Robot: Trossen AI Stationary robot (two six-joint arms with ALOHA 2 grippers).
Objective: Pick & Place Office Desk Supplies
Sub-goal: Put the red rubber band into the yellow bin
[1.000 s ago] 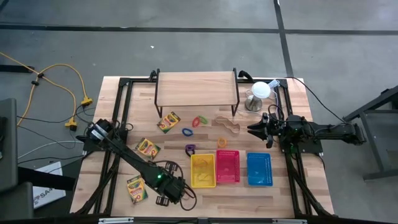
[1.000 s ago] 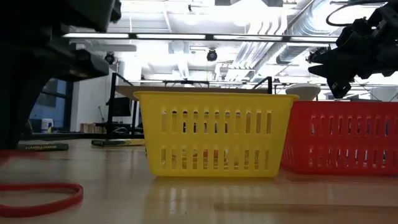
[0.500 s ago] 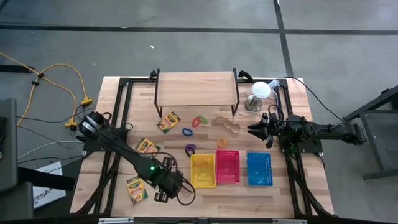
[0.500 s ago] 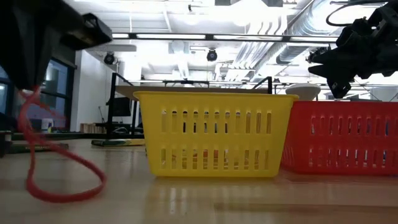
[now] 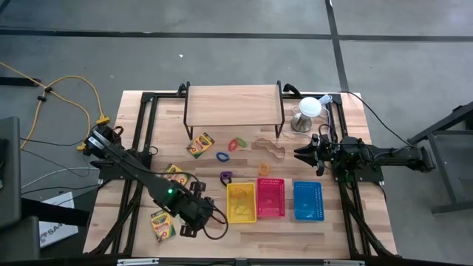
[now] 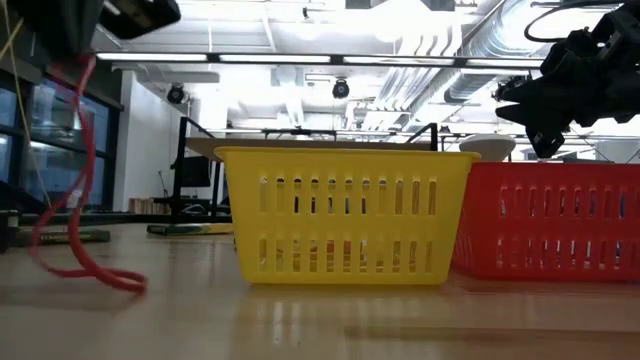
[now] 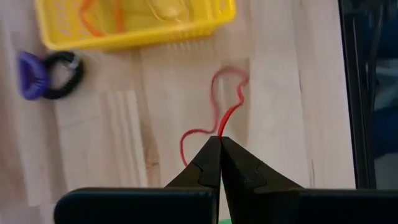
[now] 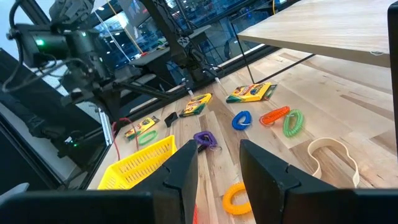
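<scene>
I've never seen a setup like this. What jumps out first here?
Probably the left gripper, shut on a red rubber band dangling down to the wooden table just left of the yellow basket. Beside that basket sit a red basket and a blue basket.

The light is bright and even. In the low view, long lamps (image 6: 330, 58) on the ceiling shine white and wash out the room behind. The table (image 6: 400, 320) there is shiny and shows the yellow basket (image 6: 345, 215) like a mirror. The red band (image 6: 75, 200) looks smeared and fuzzy. From above, shadows are soft and small. The left wrist view is a bit blurry.
</scene>
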